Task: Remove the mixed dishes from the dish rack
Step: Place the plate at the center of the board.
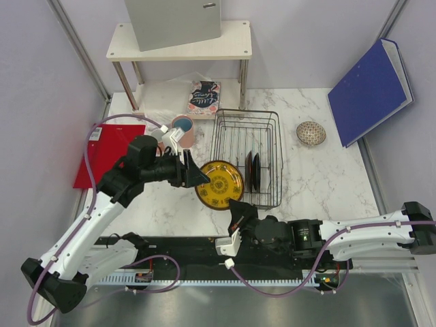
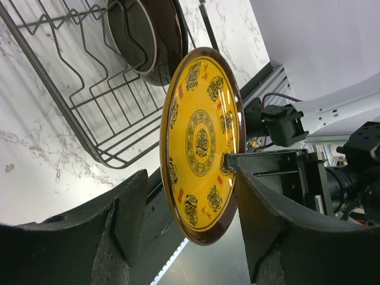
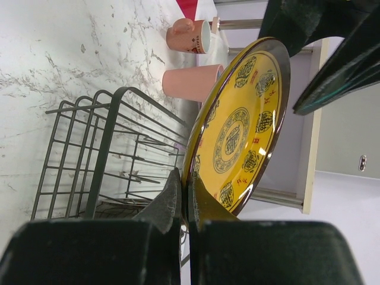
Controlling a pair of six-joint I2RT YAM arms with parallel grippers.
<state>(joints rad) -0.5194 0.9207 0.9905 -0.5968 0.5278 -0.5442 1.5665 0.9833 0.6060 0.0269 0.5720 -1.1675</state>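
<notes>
The yellow-and-black plate [image 1: 219, 184] is held face up in the air just left of the dish rack [image 1: 272, 122]. My right gripper [image 1: 238, 212] is shut on its lower rim [image 3: 237, 127]. My left gripper [image 1: 193, 174] is open, its fingers [image 2: 127, 208] standing either side of the plate [image 2: 202, 142] without touching it. Two dark plates [image 1: 253, 170] stand in the rack [image 2: 89, 107]. The tall pink cup [image 1: 182, 129] with a blue inside and the small pink mug [image 3: 189, 35] sit on the table left of the rack. The speckled bowl [image 1: 310, 133] sits to the right of the rack.
A white two-tier shelf [image 1: 231, 48] with a grey box [image 1: 174, 20] stands at the back, with a patterned book [image 1: 204, 95] under it. A red board [image 1: 105, 153] lies at the left. A blue folder [image 1: 371, 88] leans at the right wall.
</notes>
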